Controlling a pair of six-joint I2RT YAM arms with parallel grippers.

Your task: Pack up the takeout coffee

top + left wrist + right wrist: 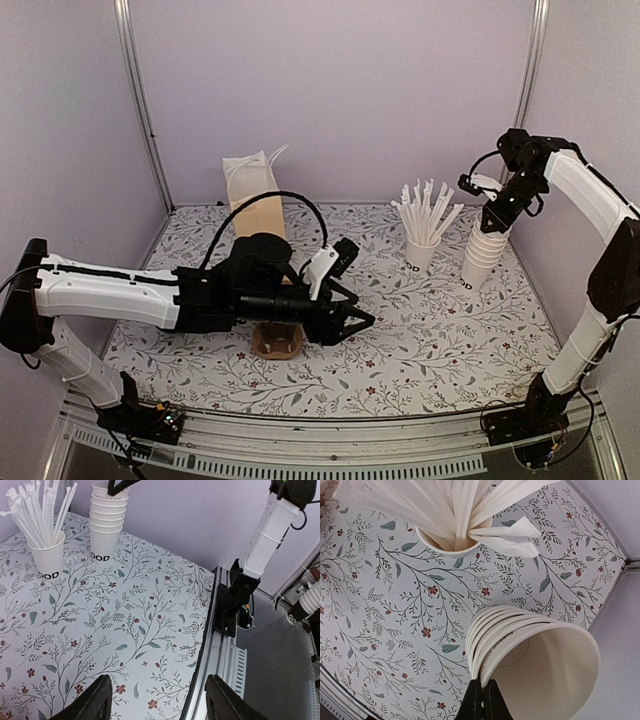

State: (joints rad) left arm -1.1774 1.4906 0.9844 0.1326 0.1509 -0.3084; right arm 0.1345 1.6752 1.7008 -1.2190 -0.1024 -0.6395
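No lidded takeout coffee cup shows in any view. My left gripper (355, 310) is open and empty, high over the table's middle; the left wrist view shows its fingers spread wide (157, 705) above bare patterned table. My right gripper (497, 222) is at the back right, shut on the rim of the top cup of the stack of lidless white cups (480, 255). In the right wrist view the fingertips (482, 702) pinch that tilted top cup (545, 670). The brown paper bag (255, 205) stands open at the back left.
A white cup of straws (422, 250) stands just left of the stack; it also shows in the left wrist view (47, 560) and the right wrist view (452, 535). A brown cardboard cup carrier (277, 343) lies under my left arm. Walls enclose the table.
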